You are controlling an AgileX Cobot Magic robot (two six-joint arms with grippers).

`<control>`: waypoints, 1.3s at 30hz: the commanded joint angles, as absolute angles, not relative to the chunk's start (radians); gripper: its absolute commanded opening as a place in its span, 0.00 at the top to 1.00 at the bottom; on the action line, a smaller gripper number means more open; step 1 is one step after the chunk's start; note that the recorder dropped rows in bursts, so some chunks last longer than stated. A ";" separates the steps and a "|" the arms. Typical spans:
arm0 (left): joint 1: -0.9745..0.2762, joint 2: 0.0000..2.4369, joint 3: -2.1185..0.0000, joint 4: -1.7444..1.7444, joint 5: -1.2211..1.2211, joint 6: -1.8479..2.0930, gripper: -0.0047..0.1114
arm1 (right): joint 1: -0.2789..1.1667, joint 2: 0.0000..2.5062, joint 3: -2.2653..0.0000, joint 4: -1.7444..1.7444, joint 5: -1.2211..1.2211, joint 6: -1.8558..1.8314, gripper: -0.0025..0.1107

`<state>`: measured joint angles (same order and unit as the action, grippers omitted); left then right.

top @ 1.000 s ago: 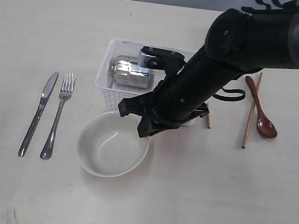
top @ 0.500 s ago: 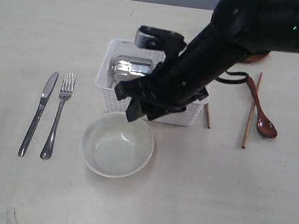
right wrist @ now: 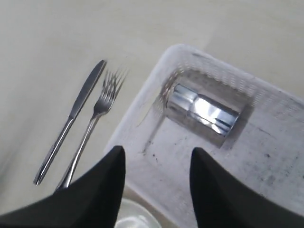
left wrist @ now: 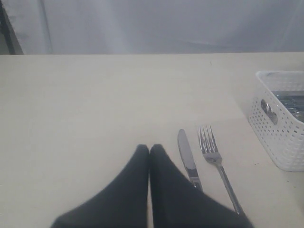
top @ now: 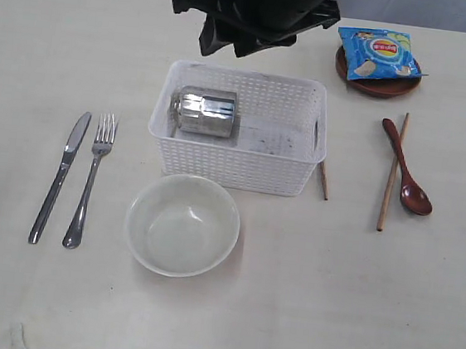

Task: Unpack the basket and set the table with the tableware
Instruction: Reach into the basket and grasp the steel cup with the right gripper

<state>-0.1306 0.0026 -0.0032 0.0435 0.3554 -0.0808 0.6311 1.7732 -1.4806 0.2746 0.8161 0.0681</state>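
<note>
The white basket [top: 235, 169] stands mid-table [top: 328, 301] with the steel cup [top: 205, 111] lying on its side inside. In front of it the white bowl [top: 182, 225] sits upright. Knife [top: 59, 175] and fork [top: 91, 178] lie to the left. On the right are the wooden spoon [top: 406, 168] and chopsticks [top: 393, 170]. My right gripper [top: 225, 50] hangs high over the basket's back edge. It [right wrist: 157, 152] is open and empty, looking down at the cup [right wrist: 204, 111]. My left gripper [left wrist: 149, 148] is shut and empty near the knife [left wrist: 187, 156].
A blue chips bag [top: 379, 52] lies on the round brown plate [top: 385, 88] at the back right. One chopstick [top: 322, 181] lies against the basket's right side. The right arm's dark bulk fills the top middle of the exterior view.
My right gripper has let go of the bowl, leaving it upright before the basket. The arm has risen and drawn back over the basket's far edge.
</note>
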 commanded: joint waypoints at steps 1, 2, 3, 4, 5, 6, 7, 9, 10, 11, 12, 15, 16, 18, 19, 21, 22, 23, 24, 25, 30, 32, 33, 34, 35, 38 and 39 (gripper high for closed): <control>-0.129 0.000 0.000 0.052 0.345 -0.085 0.96 | 0.574 1.892 -1.533 0.276 0.837 0.169 0.61; -0.129 0.000 0.000 0.052 0.345 -0.085 0.96 | 0.552 1.921 -1.541 0.305 0.846 0.173 0.61; -0.129 0.000 0.000 0.052 0.345 -0.085 0.96 | 0.537 1.947 -1.546 0.335 0.857 0.171 0.61; -0.129 0.000 0.000 0.052 0.345 -0.085 0.96 | 0.520 1.966 -1.546 0.372 0.860 0.155 0.61; -0.129 0.000 0.000 0.052 0.345 -0.085 0.96 | 0.503 1.992 -1.546 0.430 0.869 0.120 0.61; -0.129 0.000 0.000 0.052 0.345 -0.085 0.96 | 0.490 2.007 -1.546 0.467 0.874 0.080 0.61; -0.129 0.000 0.000 0.052 0.345 -0.085 0.96 | 0.482 2.021 -1.546 0.504 0.878 0.054 0.61; -0.129 0.000 0.000 0.052 0.345 -0.085 0.96 | 0.471 2.048 -1.546 0.548 0.879 0.019 0.61; -0.129 0.000 0.000 0.052 0.345 -0.085 0.96 | 0.471 2.061 -1.546 0.550 0.876 0.014 0.61; -0.129 0.000 0.000 0.052 0.345 -0.085 0.96 | 0.469 2.071 -1.546 0.550 0.869 0.013 0.61; -0.129 0.000 0.000 0.052 0.345 -0.085 0.96 | 0.469 2.081 -1.546 0.550 0.861 0.010 0.61; -0.129 0.000 0.000 0.052 0.345 -0.085 0.96 | 0.469 2.107 -1.546 0.552 0.843 0.010 0.61; -0.129 0.000 0.000 0.052 0.345 -0.085 0.96 | 0.469 2.114 -1.546 0.555 0.830 0.010 0.61; -0.129 0.000 0.000 0.052 0.345 -0.085 0.96 | 0.469 2.127 -1.546 0.570 0.809 -0.015 0.61; -0.129 0.000 0.000 0.052 0.345 -0.085 0.96 | 0.469 2.133 -1.546 0.587 0.802 -0.035 0.61; -0.129 0.000 0.000 0.052 0.345 -0.085 0.96 | 0.469 2.147 -1.546 0.636 0.788 -0.078 0.61; -0.129 0.000 0.000 0.052 0.345 -0.085 0.96 | 0.469 2.154 -1.546 0.664 0.782 -0.102 0.61; -0.129 0.000 0.000 0.052 0.345 -0.085 0.96 | 0.469 2.158 -1.546 0.692 0.776 -0.127 0.61; -0.129 0.000 0.000 0.052 0.345 -0.085 0.96 | 0.469 2.166 -1.546 0.715 0.771 -0.151 0.61; -0.129 0.000 0.000 0.052 0.345 -0.085 0.96 | 0.469 2.168 -1.546 0.732 0.766 -0.168 0.61; -0.129 0.000 0.000 0.052 0.345 -0.085 0.96 | 0.468 2.171 -1.546 0.750 0.744 -0.210 0.69; -0.129 0.000 0.000 0.052 0.345 -0.085 0.96 | 0.468 2.167 -1.546 0.750 0.742 -0.240 0.80; -0.129 0.000 0.000 0.052 0.345 -0.085 0.96 | 0.468 2.166 -1.546 0.750 0.740 -0.256 0.87; -0.129 0.000 0.000 0.052 0.345 -0.085 0.96 | 0.468 2.165 -1.546 0.750 0.740 -0.262 0.92; -0.129 0.000 0.000 0.052 0.345 -0.085 0.96 | 0.468 2.163 -1.546 0.750 0.742 -0.266 0.98; -0.129 0.000 0.000 0.052 0.345 -0.085 0.96 | 0.468 2.154 -1.546 0.739 0.755 -0.270 0.98; -0.129 0.000 0.000 0.052 0.345 -0.085 0.96 | 0.468 2.143 -1.546 0.731 0.757 -0.270 0.98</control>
